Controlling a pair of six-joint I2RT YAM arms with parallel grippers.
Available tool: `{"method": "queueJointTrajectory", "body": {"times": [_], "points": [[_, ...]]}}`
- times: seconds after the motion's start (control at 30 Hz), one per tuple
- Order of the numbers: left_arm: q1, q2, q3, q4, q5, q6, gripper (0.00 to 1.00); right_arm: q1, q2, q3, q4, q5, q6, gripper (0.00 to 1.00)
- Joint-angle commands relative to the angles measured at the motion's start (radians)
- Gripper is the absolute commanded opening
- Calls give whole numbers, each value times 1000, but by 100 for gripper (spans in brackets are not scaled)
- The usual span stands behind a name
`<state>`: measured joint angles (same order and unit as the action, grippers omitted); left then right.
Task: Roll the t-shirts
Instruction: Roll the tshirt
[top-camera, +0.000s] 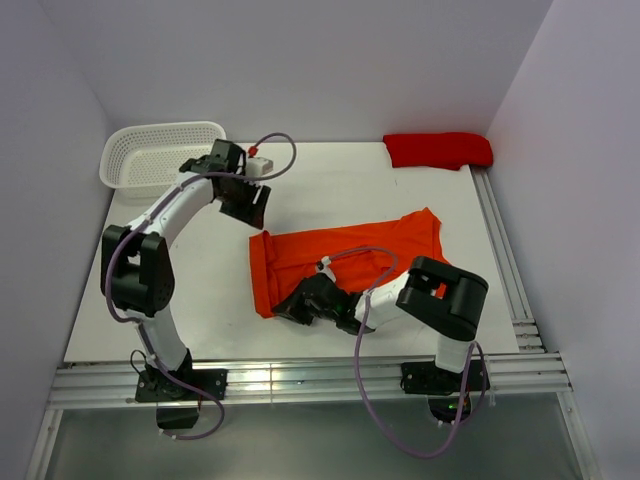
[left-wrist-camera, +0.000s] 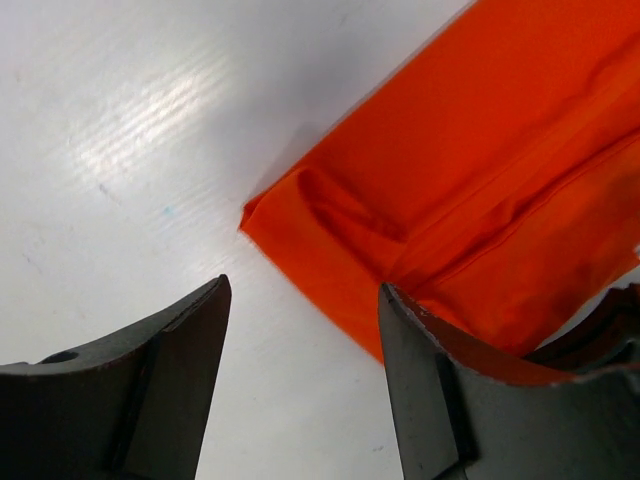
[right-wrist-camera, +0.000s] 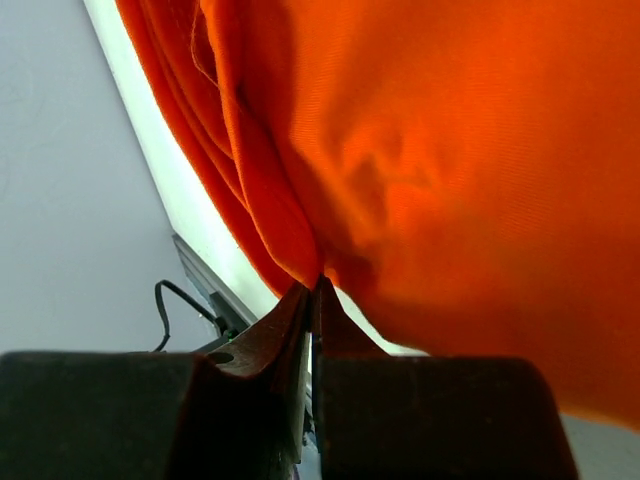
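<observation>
— How's your light?
— Bright, even, from overhead. You'll see only soft shadows on the surface (top-camera: 330, 190) beside the left arm (top-camera: 165, 215).
— Any glare?
— A white sheen streaks the surface in your left wrist view. In the right one, the right tool (right-wrist-camera: 314, 287) sits dark and blurred, the orange t-shirt (right-wrist-camera: 430, 150) soft-focused up close.

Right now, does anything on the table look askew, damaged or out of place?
Nothing damaged or spilled. The orange t-shirt lies slanted and creased, one edge pinched in the right gripper; the left gripper hangs open near its corner. The red t-shirt lies bundled far right.
</observation>
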<state>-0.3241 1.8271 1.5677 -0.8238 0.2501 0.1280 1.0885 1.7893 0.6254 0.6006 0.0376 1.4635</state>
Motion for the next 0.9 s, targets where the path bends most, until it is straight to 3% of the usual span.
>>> {"method": "queueJointTrajectory", "body": {"times": [0.0, 0.1, 0.33, 0.53, 0.67, 0.87], "points": [[75, -34, -67, 6, 93, 47, 66, -4, -57, -16, 45, 33, 38, 7], [121, -14, -92, 5, 155, 73, 65, -4, -71, -30, 57, 38, 61, 9], [149, 47, -155, 54, 239, 102, 66, -2, -117, -53, 50, 73, 104, 37], [149, 139, -156, 95, 264, 82, 64, -4, -178, -61, -22, 130, 113, 38], [149, 150, -161, 121, 259, 64, 64, 5, -246, -18, -210, 189, 64, 38], [149, 178, -140, 124, 252, 38, 63, 48, -177, 328, -592, 219, -173, 38]]}}
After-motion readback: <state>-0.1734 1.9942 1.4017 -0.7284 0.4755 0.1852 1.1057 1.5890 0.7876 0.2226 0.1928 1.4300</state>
